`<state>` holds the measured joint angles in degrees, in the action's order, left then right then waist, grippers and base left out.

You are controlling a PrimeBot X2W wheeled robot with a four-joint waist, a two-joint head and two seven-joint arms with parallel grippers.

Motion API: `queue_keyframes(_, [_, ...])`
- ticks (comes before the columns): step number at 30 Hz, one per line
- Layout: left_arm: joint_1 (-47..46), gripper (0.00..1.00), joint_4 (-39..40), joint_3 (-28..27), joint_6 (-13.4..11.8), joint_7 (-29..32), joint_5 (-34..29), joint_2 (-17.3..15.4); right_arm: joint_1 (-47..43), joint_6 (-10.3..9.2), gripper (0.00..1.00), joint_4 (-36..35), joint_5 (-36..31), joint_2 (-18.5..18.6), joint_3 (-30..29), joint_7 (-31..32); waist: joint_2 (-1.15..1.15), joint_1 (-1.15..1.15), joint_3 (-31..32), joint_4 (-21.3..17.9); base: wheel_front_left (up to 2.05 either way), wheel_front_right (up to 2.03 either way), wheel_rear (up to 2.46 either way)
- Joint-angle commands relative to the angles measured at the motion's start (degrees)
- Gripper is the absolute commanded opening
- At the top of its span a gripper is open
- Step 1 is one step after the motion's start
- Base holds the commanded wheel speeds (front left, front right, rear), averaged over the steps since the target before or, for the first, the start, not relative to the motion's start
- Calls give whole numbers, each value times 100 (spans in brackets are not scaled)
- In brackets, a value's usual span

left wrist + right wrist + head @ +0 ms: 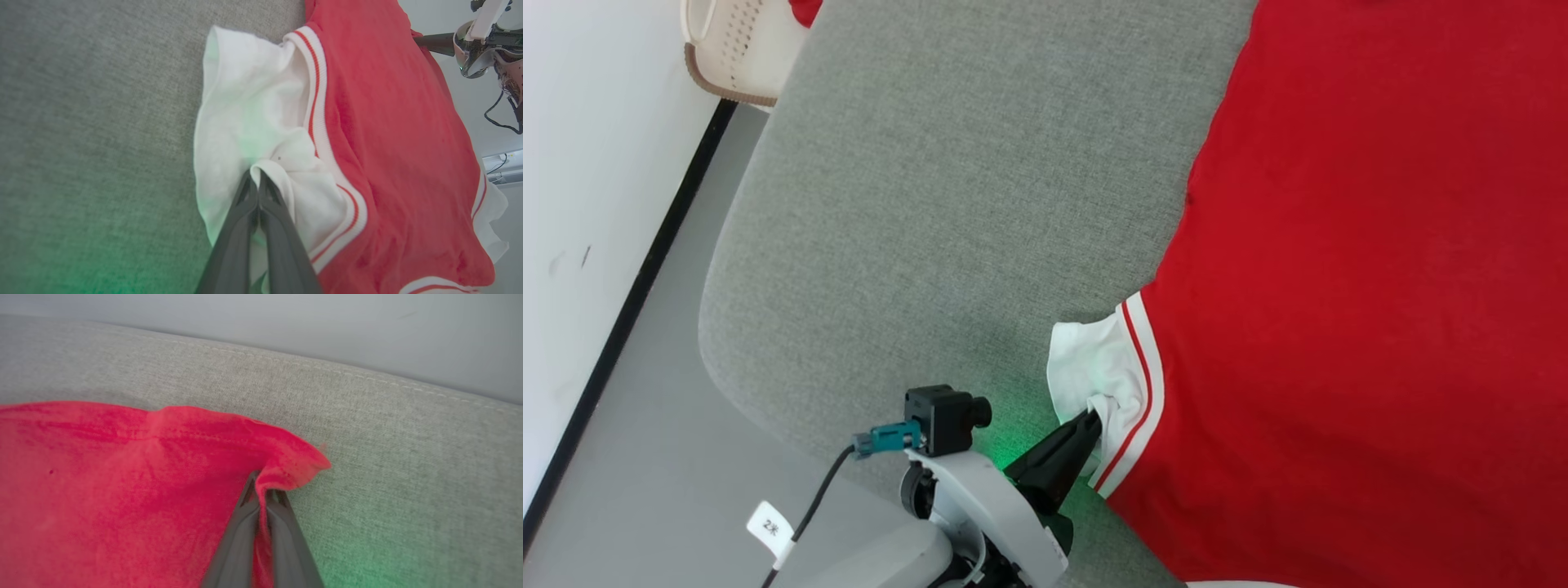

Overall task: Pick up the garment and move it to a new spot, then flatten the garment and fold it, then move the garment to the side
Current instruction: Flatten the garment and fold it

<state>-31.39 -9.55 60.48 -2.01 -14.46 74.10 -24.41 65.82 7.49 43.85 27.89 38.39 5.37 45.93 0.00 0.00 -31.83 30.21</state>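
The grey cushion [947,204] carries everything, its bare fabric stretching away ahead of and to the left of the left pincer [1090,420].

The garment [1339,286] lies spread on the cushion, red body flat, running from the left pincer's tips off to its right. It looks laid out for flattening, so the step in hand is probably a two-point hold to stretch or shift it.

The cream basket [727,49] sits well apart, far beyond the left pincer at the cushion's far corner, with a scrap of red cloth [806,10] inside it; neither belongs to this job.

The white sleeve [245,114] bunches just ahead of the left pincer [258,179], with the striped trim [318,102] just to the right of it. The jaws are pressed together on a fold of this sleeve, pinching white cloth into a small peak. Holding the sleeve gives one end of a span across the shirt.

The hem corner [294,465] rises in a ridge at the tips of the right pincer [263,490], whose jaws are clamped on the red edge, cloth trapped between them. Gripping the opposite edge lets both arms pull the cloth taut, in this reading.
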Motion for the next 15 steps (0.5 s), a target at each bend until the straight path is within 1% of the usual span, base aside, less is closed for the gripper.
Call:
queue_keyframes(1, [7,0,-156,-16,-30,29,25,-22,-138,0,0,168,-73,-139,8,99,0,0,32,-43,0,0,0])
queue_keyframes(5, [38,0,-214,-67,-26,20,17,-53,-22,0,0,137,-273,-284,-158,23,0,0,110,-168,0,0,0])
queue_keyframes(8, [50,0,-230,-93,-29,12,3,-81,-19,1,0,54,-291,-355,-216,-52,0,0,160,-243,0,0,0])
queue_keyframes(15, [122,0,-192,-192,-127,-10,-34,-269,-313,0,0,-541,126,-469,-105,-217,0,0,395,-588,0,0,0])
